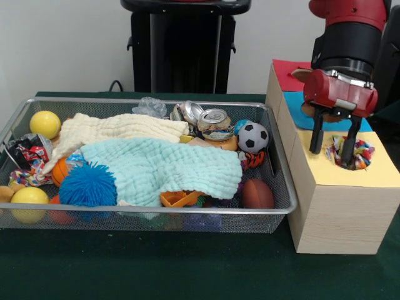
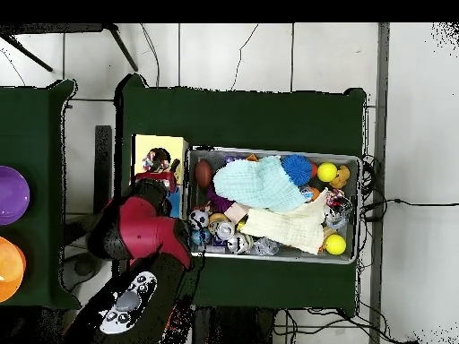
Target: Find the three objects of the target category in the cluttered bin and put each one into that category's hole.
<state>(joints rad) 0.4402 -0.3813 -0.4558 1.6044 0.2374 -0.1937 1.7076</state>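
Front view: gripper [image 1: 334,145] hangs spread over the yellow hole [image 1: 350,156], clear of the bin [image 1: 282,164] rim.

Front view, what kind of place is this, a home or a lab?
Most likely a robotics lab. A red arm's claw hangs over a wooden sorting box with colour-coded holes, beside a wire bin packed with test clutter. The table wears green cloth, and cables trail across the tiled floor.

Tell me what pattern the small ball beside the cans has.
White with black patches, a soccer ball pattern; the front view shows it best.
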